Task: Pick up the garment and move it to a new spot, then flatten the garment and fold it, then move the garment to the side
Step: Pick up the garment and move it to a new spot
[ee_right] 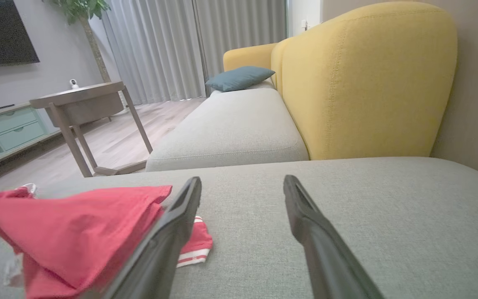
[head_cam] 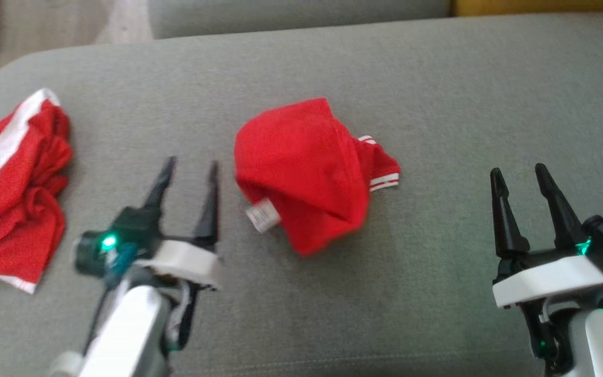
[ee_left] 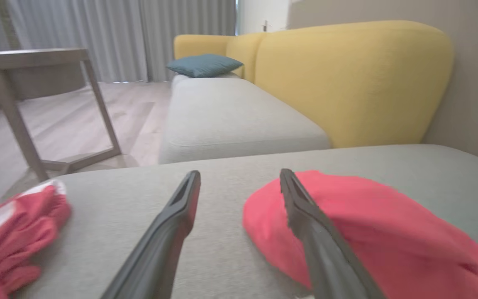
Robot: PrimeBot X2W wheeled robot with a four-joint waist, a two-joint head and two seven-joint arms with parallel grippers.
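A red garment [head_cam: 306, 170] with a white care label and white-striped cuff lies in a rumpled heap in the middle of the grey sofa cushion [head_cam: 333, 63]. It also appears in the left wrist view [ee_left: 380, 232] and the right wrist view [ee_right: 77, 232]. My left gripper [head_cam: 191, 167] stands open just left of the heap, nothing between its fingers [ee_left: 172, 232]. My right gripper [head_cam: 521, 175] is open well to the right of the garment, over bare cushion, its fingers [ee_right: 318, 232] empty.
A second red cloth with a white band [head_cam: 13, 188] lies crumpled at the cushion's left edge. Beyond are a yellow backrest [ee_left: 347, 83], another grey seat with a teal pillow [ee_left: 203, 64], and a wooden side table [ee_right: 81, 97] on the floor.
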